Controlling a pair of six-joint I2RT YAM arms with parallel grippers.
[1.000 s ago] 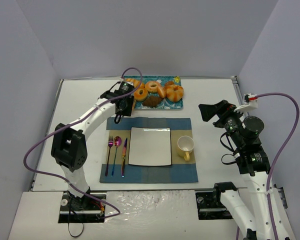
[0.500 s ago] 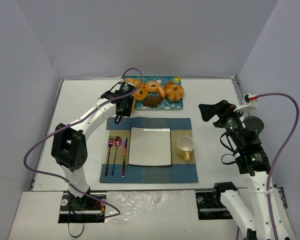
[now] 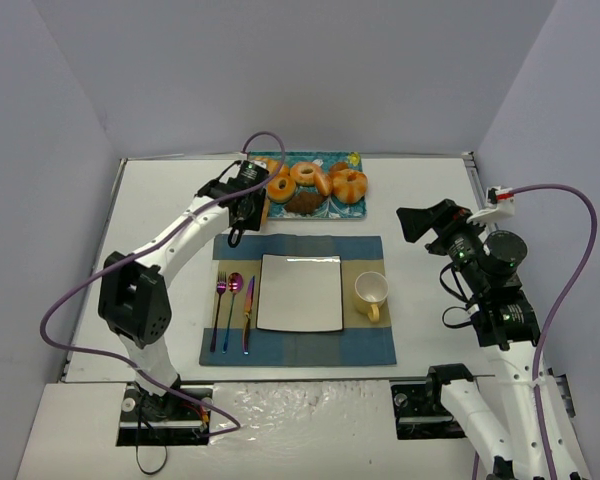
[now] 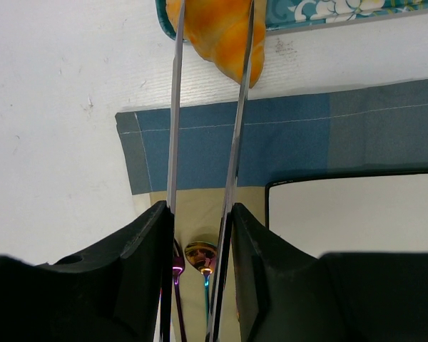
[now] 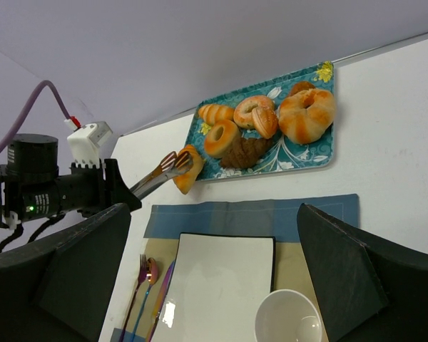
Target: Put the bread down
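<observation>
Between the thin metal fingers [image 4: 175, 107] of the left gripper [image 5: 177, 164] sits the bread [image 4: 225, 35], pinched on both flanks with the blades drawn narrow against it. Its pointed end aims toward the mat [image 3: 365, 345], and its wider end lies over the near left corner of the tray [image 5: 321, 153]. Whether the bread rests on that corner or hangs just clear of it cannot be told. From the right wrist view the bread shows at the tray's left edge, just beside a donut [image 5: 221, 137]. A chocolate croissant [image 5: 246, 151] lies near the tray's front rim, with more donuts and pastries behind it. A strip of bare table [image 4: 57, 107] separates the tray from the mat. On the mat, a square white plate [image 3: 300, 292] sits in the middle, a fork [image 3: 219, 300], spoon [image 3: 234, 290] and knife [image 3: 248, 310] lie side by side to its left, and a yellow mug [image 3: 371, 292] stands just beside its right edge. The left arm reaches from its base across the table's left side to the tray corner. The right gripper [image 5: 210, 263] hangs well apart from all this, over the table right of the mat, its fingers [image 5: 342, 267] spread wide and holding nothing, facing toward the tray.
</observation>
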